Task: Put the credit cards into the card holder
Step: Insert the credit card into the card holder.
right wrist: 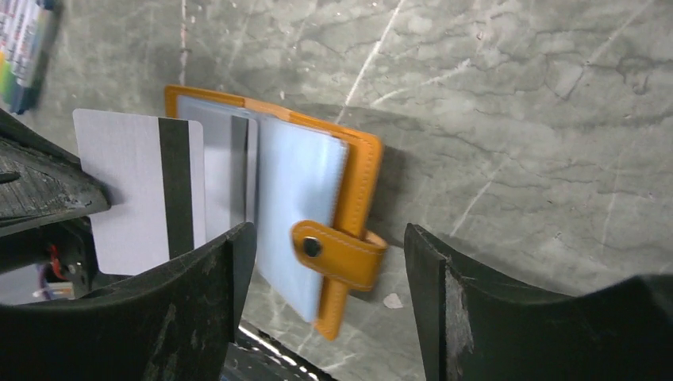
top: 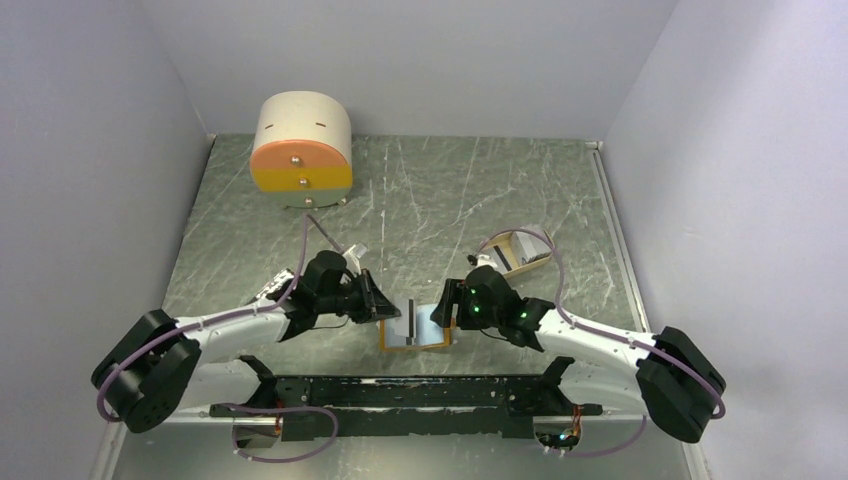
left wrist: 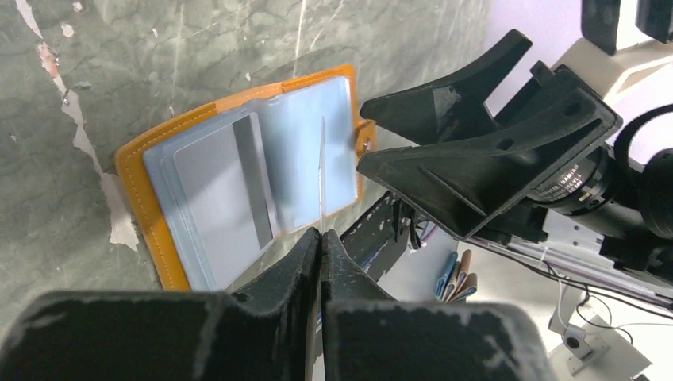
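Observation:
The orange card holder (top: 392, 342) lies open on the table between both arms, pale blue sleeves up, its snap tab (right wrist: 337, 250) sticking out. One grey credit card with a dark stripe (left wrist: 222, 198) sits in its left sleeve. My left gripper (left wrist: 320, 234) is shut on a second credit card (right wrist: 139, 190), white-grey with a black stripe, and holds it tilted, striped face up, just above the open holder (left wrist: 143, 198). It shows edge-on in the left wrist view (left wrist: 321, 175). My right gripper (right wrist: 327, 238) is open and empty, its jaws either side of the snap tab, just above the holder's right edge (right wrist: 361, 182).
A round cream-and-orange drawer box (top: 300, 150) stands at the back left. A tan rectangular tray (top: 520, 250) sits behind the right arm. Coloured markers (right wrist: 24, 48) lie left of the holder. A black rail (top: 400, 395) runs along the table's near edge.

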Controlling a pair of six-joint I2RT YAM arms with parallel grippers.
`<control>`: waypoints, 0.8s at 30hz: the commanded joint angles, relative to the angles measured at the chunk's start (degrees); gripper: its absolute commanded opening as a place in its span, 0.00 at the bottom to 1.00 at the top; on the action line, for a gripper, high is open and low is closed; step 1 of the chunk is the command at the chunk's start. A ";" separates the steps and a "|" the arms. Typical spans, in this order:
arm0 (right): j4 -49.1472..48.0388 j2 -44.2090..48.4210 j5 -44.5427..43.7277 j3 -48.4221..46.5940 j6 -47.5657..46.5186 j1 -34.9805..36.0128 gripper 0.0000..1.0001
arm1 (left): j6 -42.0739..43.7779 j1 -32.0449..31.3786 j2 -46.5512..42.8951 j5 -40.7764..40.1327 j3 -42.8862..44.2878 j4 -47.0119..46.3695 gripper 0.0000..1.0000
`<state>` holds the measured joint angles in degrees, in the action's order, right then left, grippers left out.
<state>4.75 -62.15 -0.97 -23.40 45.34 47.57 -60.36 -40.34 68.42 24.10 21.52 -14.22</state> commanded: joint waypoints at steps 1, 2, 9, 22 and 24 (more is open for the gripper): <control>-2.05 0.30 -0.38 2.40 -2.02 -0.18 0.69 | 1.08 -1.87 1.58 -4.50 4.16 6.10 0.09; -4.62 0.60 0.93 3.52 -1.67 -0.36 0.67 | 1.18 -2.08 1.88 -5.18 4.56 6.74 0.09; -7.89 -0.41 3.47 5.14 -2.13 -0.45 0.68 | 0.80 -2.32 3.98 -6.55 4.91 7.60 0.09; -11.97 -2.52 2.55 6.97 -2.21 -0.44 0.46 | 1.58 -3.32 8.47 -7.65 5.34 5.66 0.09; -12.93 -2.28 3.09 7.59 -1.49 -0.46 0.44 | 1.57 -3.75 9.35 -8.17 5.56 5.84 0.09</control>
<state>-5.74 -64.82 2.11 -17.19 43.27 47.35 -59.72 -43.00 76.49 17.91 25.28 -7.88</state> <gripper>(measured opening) 0.460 0.091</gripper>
